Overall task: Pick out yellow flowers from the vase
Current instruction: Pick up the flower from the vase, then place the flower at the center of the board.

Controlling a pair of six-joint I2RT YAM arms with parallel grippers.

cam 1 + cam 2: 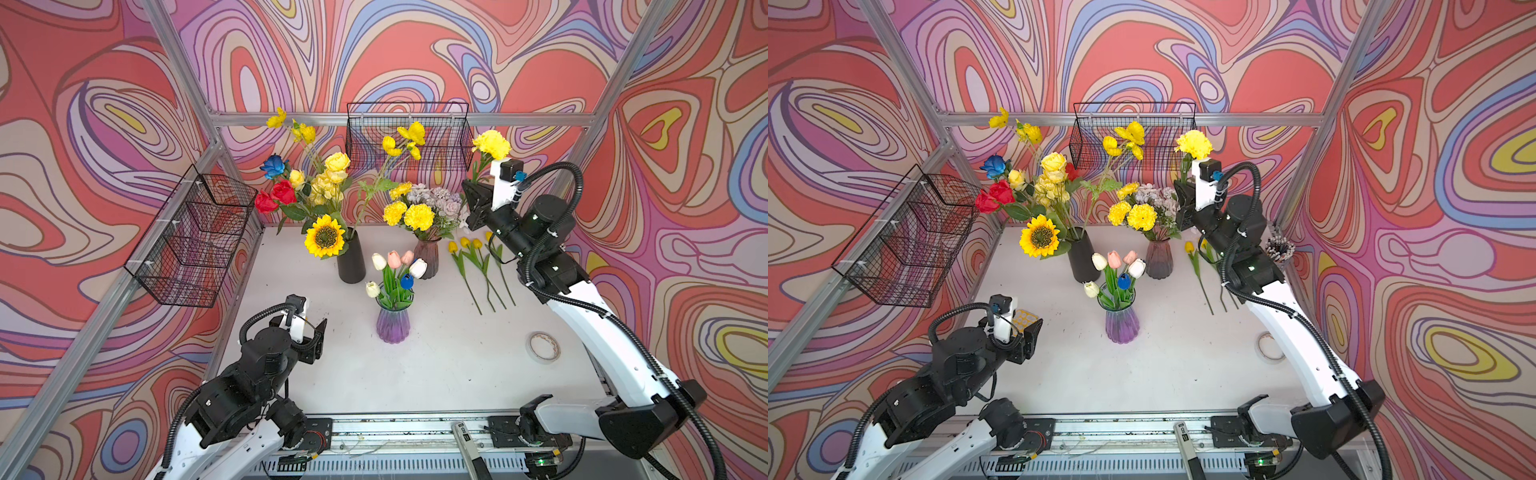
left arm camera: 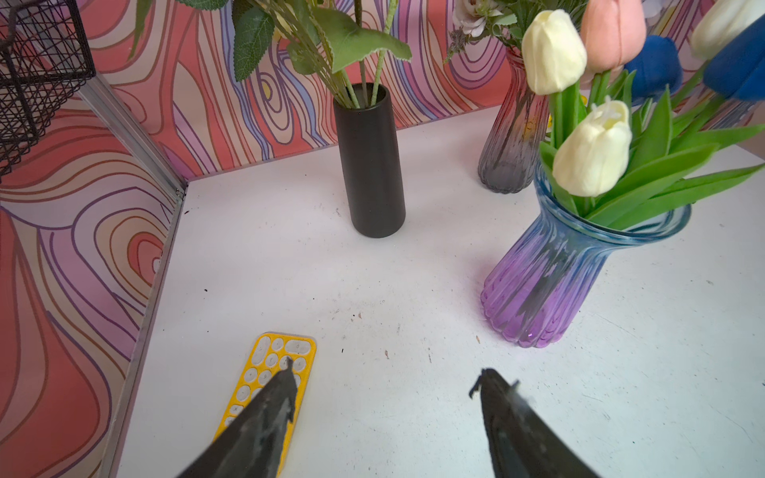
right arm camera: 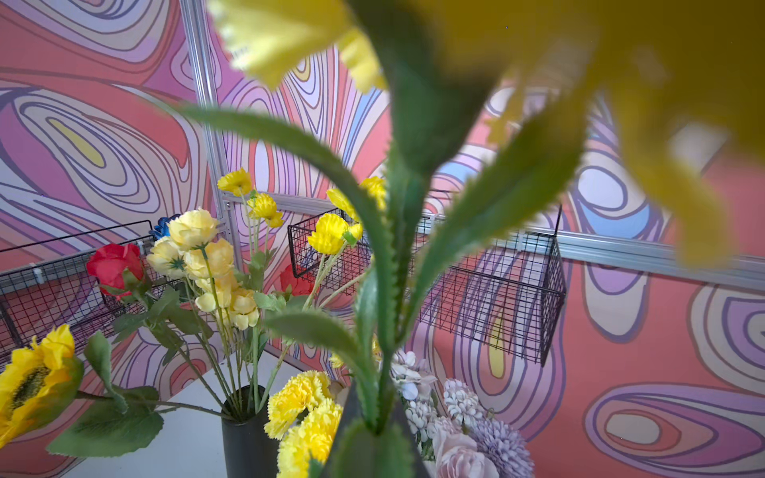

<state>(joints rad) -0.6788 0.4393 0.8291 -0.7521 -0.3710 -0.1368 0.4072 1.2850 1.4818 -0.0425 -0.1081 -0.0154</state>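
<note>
The right gripper [image 3: 374, 432], raised at the far right, is clamped tight on the green stem of a yellow marigold [image 1: 491, 144], above and right of the smoky vase [image 1: 427, 257]. The left gripper [image 2: 385, 372] hovers near left, jaws wide and empty. Loose yellow tulips [image 1: 476, 244] lie on the table [image 1: 415, 374] at right. The sunflower [image 1: 325, 236] stands in the black vase [image 1: 351, 262].

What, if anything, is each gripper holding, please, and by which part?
Right gripper: a yellow marigold, by its green stem below the bloom. Left gripper: open, empty.
</note>
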